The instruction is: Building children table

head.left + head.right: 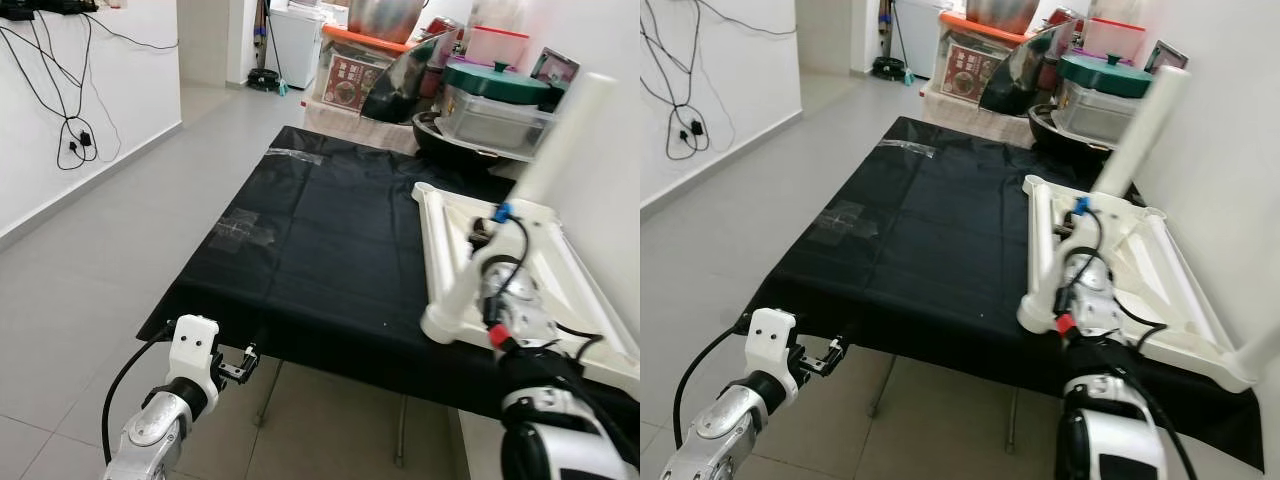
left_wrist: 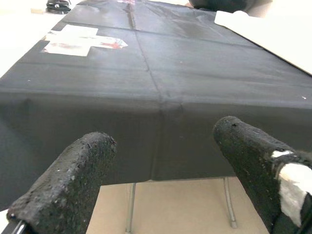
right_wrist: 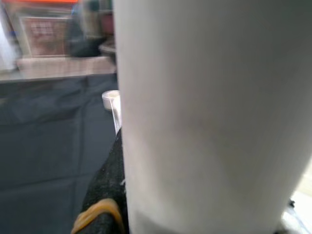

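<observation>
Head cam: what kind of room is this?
Likely a home, maybe a room used for storage: tiled floor, lidded cookware and containers stacked by the wall, a small white appliance in the back, and a low table under black cloth.

A lived-in home interior is showing here: grey floor tiles (image 1: 120,260) are running past white walls; pots and lidded storage boxes (image 1: 490,105) are crowding the far end; charger cables (image 1: 70,130) are dangling down 1 wall.
</observation>
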You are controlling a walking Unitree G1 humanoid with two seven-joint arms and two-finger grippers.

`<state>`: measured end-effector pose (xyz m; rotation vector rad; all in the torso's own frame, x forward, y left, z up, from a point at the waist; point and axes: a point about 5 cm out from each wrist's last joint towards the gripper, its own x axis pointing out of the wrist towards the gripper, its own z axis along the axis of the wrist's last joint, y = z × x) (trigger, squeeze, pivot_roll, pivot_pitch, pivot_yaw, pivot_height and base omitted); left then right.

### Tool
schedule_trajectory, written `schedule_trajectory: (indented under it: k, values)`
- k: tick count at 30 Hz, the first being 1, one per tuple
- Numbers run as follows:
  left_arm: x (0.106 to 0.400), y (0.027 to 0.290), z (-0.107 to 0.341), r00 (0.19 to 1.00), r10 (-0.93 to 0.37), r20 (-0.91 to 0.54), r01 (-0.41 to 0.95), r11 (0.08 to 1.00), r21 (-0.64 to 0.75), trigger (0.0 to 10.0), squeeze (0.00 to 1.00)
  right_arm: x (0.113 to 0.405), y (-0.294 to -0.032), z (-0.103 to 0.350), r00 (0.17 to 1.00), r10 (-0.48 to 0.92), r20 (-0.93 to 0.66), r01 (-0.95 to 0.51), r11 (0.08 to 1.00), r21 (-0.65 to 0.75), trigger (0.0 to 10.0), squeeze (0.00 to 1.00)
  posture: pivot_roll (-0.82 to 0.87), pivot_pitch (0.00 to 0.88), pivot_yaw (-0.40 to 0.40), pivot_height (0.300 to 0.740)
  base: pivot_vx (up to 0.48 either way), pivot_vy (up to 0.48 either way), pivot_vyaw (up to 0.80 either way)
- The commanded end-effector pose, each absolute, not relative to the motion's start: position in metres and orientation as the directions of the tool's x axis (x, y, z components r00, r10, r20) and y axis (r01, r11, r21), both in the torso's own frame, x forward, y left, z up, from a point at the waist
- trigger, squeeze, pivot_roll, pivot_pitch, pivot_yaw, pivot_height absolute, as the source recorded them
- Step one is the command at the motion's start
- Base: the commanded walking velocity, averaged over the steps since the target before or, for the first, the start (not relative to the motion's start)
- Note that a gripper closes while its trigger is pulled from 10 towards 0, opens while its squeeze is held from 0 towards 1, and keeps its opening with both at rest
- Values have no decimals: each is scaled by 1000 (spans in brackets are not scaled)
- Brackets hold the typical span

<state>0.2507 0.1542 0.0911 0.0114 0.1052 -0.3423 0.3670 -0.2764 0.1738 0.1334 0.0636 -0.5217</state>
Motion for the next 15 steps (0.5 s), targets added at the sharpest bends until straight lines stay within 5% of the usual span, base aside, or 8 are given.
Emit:
schedule_trajectory:
  k: [1,6,7,8,9,11,12,15]
  values:
    - [250,153,89,934,-338,-118,340,940,-1,10000,0,347,-312,151,732,-647,-210,670,741,50,0,0,60,0,-162,740,0,0,0]
    - [251,149,89,934,-340,-114,342,940,-3,10000,0,343,-314,157,629,-759,-166,772,635,22,0,0,60,0,-164,740,0,0,0]
    - [252,148,90,934,-340,-112,342,940,-4,10000,0,347,-299,152,643,-741,-195,758,651,28,1961,0,61,0,-161,740,0,0,0]
    - [252,148,90,934,-340,-112,342,940,-4,10000,0,347,-299,152,643,-741,-195,758,651,28,1961,0,61,0,-161,740,0,0,0]
    - [252,148,90,933,-341,-111,343,939,-3,10000,0,353,-280,149,702,-684,-199,704,709,46,10000,0,64,0,-162,740,0,0,0]
    - [251,149,90,933,-341,-112,343,939,-1,10000,0,360,-262,150,775,-605,-180,626,773,98,10000,0,65,0,-162,740,0,0,0]
    - [251,150,90,934,-340,-114,342,940,0,10000,0,365,-250,155,836,-531,-140,547,826,137,10000,1000,66,0,-164,740,0,0,0]
    - [251,151,90,934,-338,-115,341,940,2,10000,0,369,-243,161,874,-477,-88,485,859,165,10000,1000,66,0,-166,740,0,0,0]
